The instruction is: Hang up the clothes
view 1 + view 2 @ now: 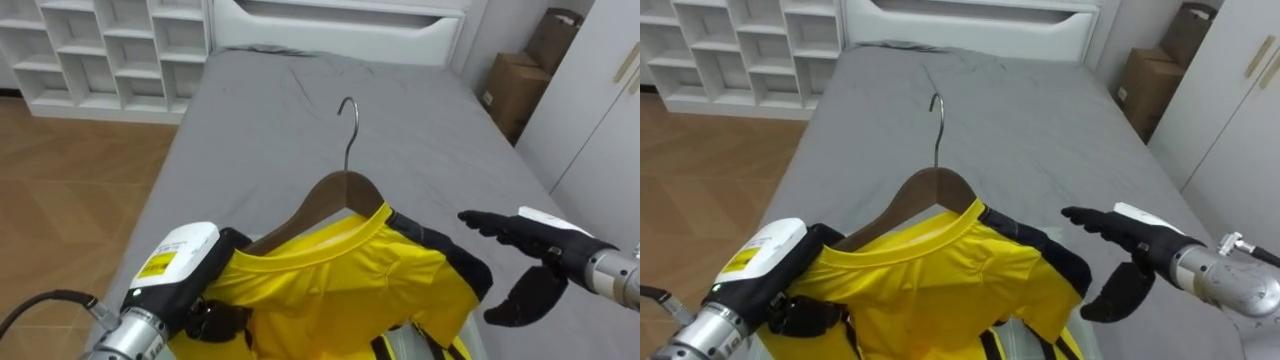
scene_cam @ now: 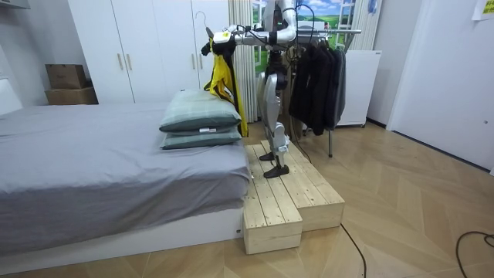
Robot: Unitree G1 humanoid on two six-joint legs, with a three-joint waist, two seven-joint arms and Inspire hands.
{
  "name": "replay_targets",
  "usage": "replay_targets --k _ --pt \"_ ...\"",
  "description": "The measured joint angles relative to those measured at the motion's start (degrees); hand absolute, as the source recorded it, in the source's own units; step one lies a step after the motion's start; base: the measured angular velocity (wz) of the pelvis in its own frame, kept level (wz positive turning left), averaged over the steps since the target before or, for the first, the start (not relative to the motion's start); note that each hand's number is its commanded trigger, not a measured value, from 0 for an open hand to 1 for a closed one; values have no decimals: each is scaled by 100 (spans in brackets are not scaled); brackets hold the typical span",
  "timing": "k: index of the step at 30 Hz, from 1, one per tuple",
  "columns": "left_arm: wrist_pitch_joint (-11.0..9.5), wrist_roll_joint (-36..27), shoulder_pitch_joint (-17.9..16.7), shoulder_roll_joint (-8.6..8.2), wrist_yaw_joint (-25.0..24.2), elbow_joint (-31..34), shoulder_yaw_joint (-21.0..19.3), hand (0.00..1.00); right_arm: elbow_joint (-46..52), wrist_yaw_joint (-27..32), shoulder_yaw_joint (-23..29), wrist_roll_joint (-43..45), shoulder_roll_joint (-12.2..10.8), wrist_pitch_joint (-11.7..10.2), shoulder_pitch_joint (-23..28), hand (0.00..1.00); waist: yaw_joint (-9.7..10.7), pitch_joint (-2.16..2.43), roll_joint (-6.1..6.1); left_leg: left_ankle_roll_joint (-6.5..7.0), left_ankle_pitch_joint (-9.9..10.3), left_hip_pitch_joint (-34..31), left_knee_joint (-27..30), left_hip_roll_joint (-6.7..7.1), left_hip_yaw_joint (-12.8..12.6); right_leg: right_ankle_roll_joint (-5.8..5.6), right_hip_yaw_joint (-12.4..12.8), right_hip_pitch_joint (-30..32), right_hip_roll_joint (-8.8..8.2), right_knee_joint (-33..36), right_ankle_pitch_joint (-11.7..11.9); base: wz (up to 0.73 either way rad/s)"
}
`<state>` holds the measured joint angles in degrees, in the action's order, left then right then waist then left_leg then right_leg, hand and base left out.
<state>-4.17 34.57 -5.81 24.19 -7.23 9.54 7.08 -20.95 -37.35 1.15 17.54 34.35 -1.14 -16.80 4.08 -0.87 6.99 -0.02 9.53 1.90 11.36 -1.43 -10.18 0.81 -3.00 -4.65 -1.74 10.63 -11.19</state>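
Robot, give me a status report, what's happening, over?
Left hand gripping yellow shirt on hanger. Right hand open beside it. Held over bed; rack behind robot.

Grey bed (image 1: 260, 120) with stacked pillows (image 2: 201, 116), white shelves (image 1: 100, 50), cardboard boxes (image 1: 510, 90) nearby.

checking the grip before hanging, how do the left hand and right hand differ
The left hand is curled round the wooden hanger under the yellow shirt; the right hand is open, fingers straight. The left touches the shirt; the right hovers apart beside it. Both are black and over the grey bed.
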Motion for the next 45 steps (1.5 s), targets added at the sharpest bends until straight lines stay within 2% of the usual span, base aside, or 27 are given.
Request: replay_targets --k 6,14,25,32,39,45 --pt "8 -4 120 -40 0 -22 130 100 138 165 -169 33 -119 -2 0 0 -56 -11 -44 0 0 12 2 -3 11 0 -17 -18 1 8 1 0" --pt "1 -14 294 -89 28 -274 241 100 222 481 -271 114 -359 -8 0 0 -139 -12 -274 0 -2 10 5 3 70 0 -58 -34 3 14 1 2" --pt "1 -6 294 -150 27 -276 253 100 368 607 -485 108 -656 -8 -2 0 -178 -11 -273 0 -2 14 -4 7 82 0 -67 -39 1 4 1 0" --pt "1 108 294 -185 30 -277 333 100 368 618 -658 109 -703 -6 -3 0 -316 -12 -270 0 -2 18 -8 7 83 0 -39 -39 7 8 0 0" --pt "3 208 294 -180 30 -277 364 100 367 695 -862 111 -734 -2 -11 0 -363 -17 -260 0 -2 14 -7 7 88 1 -39 -38 9 3 0 0" --pt "8 355 294 -258 31 -277 493 100 368 884 -891 247 -951 3 -12 0 -464 -30 -198 0 -2 -28 5 11 153 0 -115 -36 6 -6 -2 6"
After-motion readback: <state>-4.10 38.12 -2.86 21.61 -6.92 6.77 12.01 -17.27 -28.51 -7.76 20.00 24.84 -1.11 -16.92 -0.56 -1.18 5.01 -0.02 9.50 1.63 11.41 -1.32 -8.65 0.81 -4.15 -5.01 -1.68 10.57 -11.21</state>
